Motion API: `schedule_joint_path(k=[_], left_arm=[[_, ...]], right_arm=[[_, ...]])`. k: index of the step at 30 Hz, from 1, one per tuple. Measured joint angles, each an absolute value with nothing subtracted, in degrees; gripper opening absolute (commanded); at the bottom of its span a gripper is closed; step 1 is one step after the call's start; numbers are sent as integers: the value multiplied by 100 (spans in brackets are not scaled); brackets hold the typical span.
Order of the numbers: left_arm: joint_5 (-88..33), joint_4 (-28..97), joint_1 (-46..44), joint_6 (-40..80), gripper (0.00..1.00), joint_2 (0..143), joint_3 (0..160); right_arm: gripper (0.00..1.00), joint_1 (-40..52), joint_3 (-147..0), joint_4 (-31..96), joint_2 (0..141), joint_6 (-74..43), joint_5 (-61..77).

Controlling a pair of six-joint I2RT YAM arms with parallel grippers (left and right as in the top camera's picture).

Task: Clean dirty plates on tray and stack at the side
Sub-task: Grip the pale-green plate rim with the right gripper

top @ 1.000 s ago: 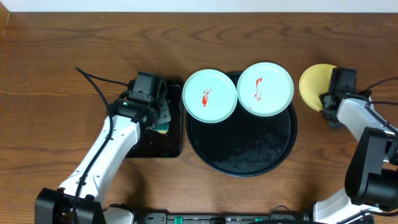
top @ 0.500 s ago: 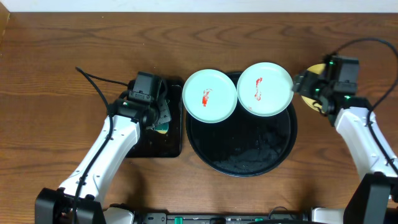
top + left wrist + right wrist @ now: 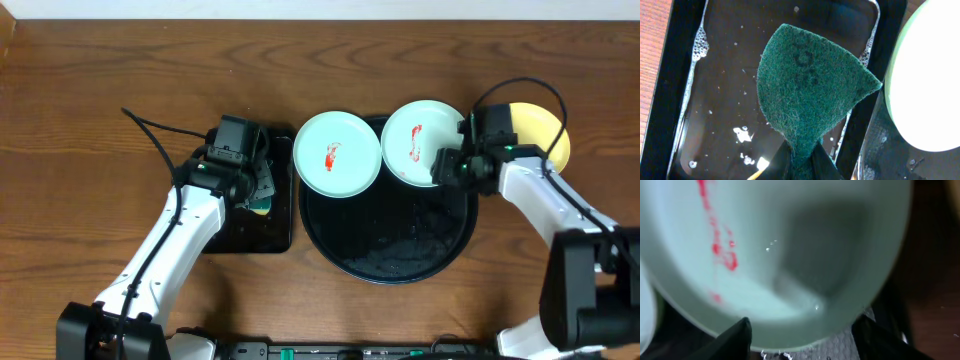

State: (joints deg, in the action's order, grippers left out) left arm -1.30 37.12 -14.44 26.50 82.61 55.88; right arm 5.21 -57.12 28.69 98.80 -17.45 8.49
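Two pale mint plates with red smears rest on the far rim of the round black tray (image 3: 390, 245): the left plate (image 3: 338, 153) and the right plate (image 3: 420, 140). A yellow plate (image 3: 545, 135) lies on the table to the right of the tray. My right gripper (image 3: 447, 168) is at the right plate's near right edge. In the right wrist view that plate (image 3: 790, 245) fills the frame, and my gripper (image 3: 805, 335) is open with the rim between its spread fingers. My left gripper (image 3: 255, 190) (image 3: 802, 150) is shut on a green scouring sponge (image 3: 810, 90).
The sponge hangs over a small rectangular black tray (image 3: 255, 235) (image 3: 715, 100) holding soapy water, left of the round tray. The left plate's edge (image 3: 930, 85) shows beside it. My left arm's black cable (image 3: 150, 130) loops above the wooden table at the left.
My right arm has swung left, from over the yellow plate to the right mint plate's edge, uncovering the yellow plate. Its jaws have narrowed somewhat. The left arm has not moved.
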Motion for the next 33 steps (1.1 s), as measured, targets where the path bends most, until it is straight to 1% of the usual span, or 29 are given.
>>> schedule_joint_path(k=[3,5,6,7,9,10,13,23,27,33], left_arm=[[-130,3715,-1444,2650,8,8261,5588],[-130,3715,-1444,2650,7,8261,5588],[-130,3715,-1444,2650,7,8261,5588],[-130,3717,-1444,2650,7,8261,5588],[-132,3715,-1444,2650,7,8261,5588],[-130,3715,-1444,2650,7,8261,5588],[-130,3715,-1444,2650,7,8261,5588],[-130,3715,-1444,2650,7,8261,5588],[-132,3710,-1444,2650,7,8261,5588],[-141,3454,-1444,2532,7,8261,5588]], right_arm=[[34,532,-5710,2714,10027,-1949,777],[24,532,-5710,2703,10092,-2158,676],[16,532,-5712,2700,10116,-2255,628],[11,532,-5710,2692,10123,-2311,589],[8,530,-5712,2655,10123,-2517,510],[1,528,-5721,2630,10123,-2543,510],[1,532,-5743,2759,10123,-2637,519],[1,609,-5763,4169,10031,-2655,550],[1,624,-5758,4418,9885,-2600,545],[1,895,-5758,4458,9727,-2381,668]])
